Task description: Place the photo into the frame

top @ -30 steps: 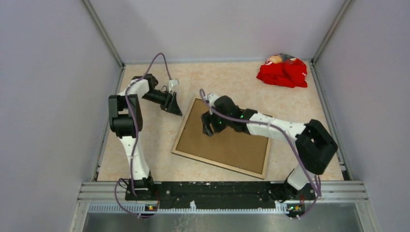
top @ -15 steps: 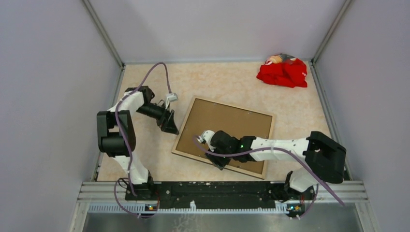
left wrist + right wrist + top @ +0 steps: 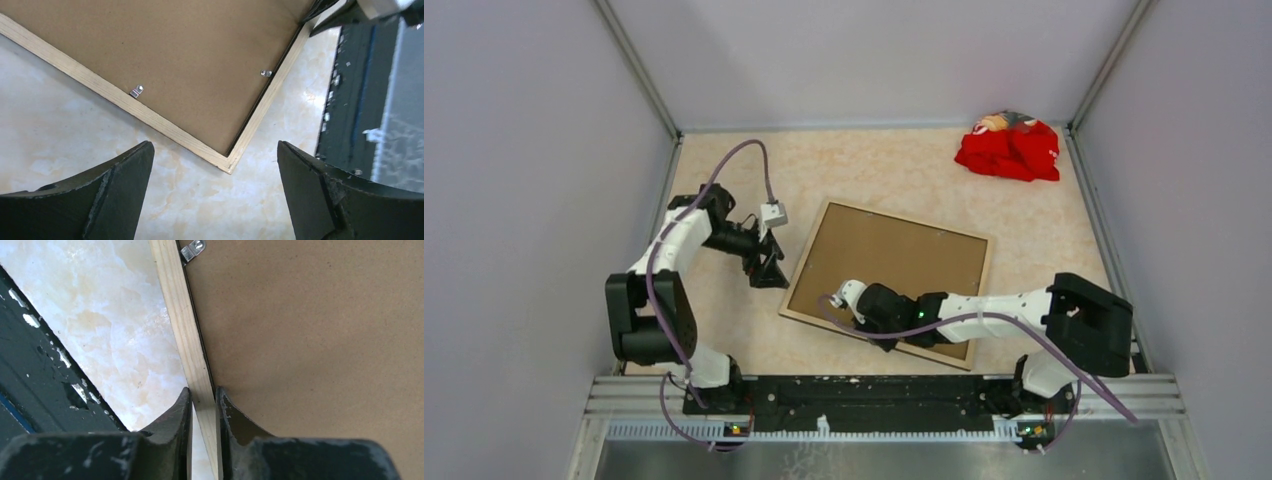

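Note:
The frame (image 3: pixel 910 222) lies face down in the middle of the table, its tan wood back up, with the brown backing board (image 3: pixel 894 270) inside it. The photo is hidden. My right gripper (image 3: pixel 876 335) is at the frame's near edge. In the right wrist view the right gripper (image 3: pixel 203 392) is shut on the wooden rail of the frame (image 3: pixel 175 305), one finger outside and one on the backing board (image 3: pixel 320 340). My left gripper (image 3: pixel 774 270) hovers open beside the frame's left edge. The left wrist view has the left gripper (image 3: pixel 214 150) open over the frame's corner (image 3: pixel 227 167), holding nothing.
A crumpled red cloth (image 3: pixel 1009 150) lies at the back right corner. Small metal clips (image 3: pixel 136 91) sit along the frame's inner edge, one of them (image 3: pixel 192 250) near the right gripper. The black base rail (image 3: pixel 874 390) runs along the near edge. Grey walls enclose three sides.
The right arm swept from the frame's left half to its near edge and closed on the rail. The left arm drew back toward the near left and opened wide.

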Robot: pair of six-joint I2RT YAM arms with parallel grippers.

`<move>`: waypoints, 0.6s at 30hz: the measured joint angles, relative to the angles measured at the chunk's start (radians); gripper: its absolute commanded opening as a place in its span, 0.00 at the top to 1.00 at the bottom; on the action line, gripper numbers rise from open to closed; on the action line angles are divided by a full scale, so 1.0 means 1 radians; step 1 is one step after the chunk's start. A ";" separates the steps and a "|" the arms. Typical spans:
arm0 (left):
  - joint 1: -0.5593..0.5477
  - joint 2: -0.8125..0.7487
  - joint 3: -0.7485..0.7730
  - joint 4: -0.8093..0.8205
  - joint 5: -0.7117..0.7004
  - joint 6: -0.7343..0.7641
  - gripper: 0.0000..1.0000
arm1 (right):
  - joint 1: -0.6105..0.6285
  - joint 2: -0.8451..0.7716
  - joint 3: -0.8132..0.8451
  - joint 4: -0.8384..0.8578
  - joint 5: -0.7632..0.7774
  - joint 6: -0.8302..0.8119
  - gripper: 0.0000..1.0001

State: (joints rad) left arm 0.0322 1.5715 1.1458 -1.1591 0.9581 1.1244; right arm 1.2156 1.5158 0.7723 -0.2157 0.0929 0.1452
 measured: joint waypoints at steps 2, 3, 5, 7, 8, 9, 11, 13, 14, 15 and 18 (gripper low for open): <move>0.000 -0.068 -0.060 0.042 -0.009 0.054 0.01 | 0.001 0.000 0.004 -0.003 0.008 -0.011 1.00; 0.000 -0.103 -0.088 0.056 -0.014 0.079 0.01 | 0.001 0.001 0.010 -0.010 0.011 -0.018 1.00; 0.000 -0.195 -0.154 0.090 -0.027 0.148 0.01 | 0.001 0.008 0.029 -0.030 0.019 -0.023 1.00; -0.002 -0.311 -0.233 0.137 -0.042 0.231 0.01 | 0.001 0.018 0.063 -0.070 0.034 -0.022 1.00; -0.003 -0.355 -0.262 0.151 -0.047 0.262 0.01 | 0.001 0.019 0.082 -0.089 0.042 -0.021 1.00; -0.007 -0.409 -0.296 0.172 -0.055 0.300 0.01 | 0.001 0.019 0.103 -0.106 0.050 -0.019 1.00; -0.016 -0.487 -0.344 0.204 -0.065 0.358 0.01 | 0.001 0.019 0.145 -0.130 0.059 -0.011 1.00; -0.031 -0.563 -0.395 0.257 -0.069 0.410 0.01 | -0.001 0.019 0.188 -0.155 0.060 0.000 1.00; -0.038 -0.591 -0.414 0.281 -0.071 0.427 0.01 | -0.002 0.019 0.212 -0.169 0.058 0.006 1.00; -0.049 -0.627 -0.438 0.315 -0.074 0.452 0.02 | -0.004 0.019 0.233 -0.182 0.056 0.010 1.00; -0.087 -0.713 -0.489 0.390 -0.082 0.517 0.06 | -0.014 0.019 0.294 -0.210 0.038 0.024 1.00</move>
State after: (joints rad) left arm -0.0551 0.8589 0.6567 -0.7692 0.8764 1.6413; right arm 1.2018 1.5349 1.0664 -0.4259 0.1310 0.1696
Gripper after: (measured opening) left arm 0.971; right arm 0.074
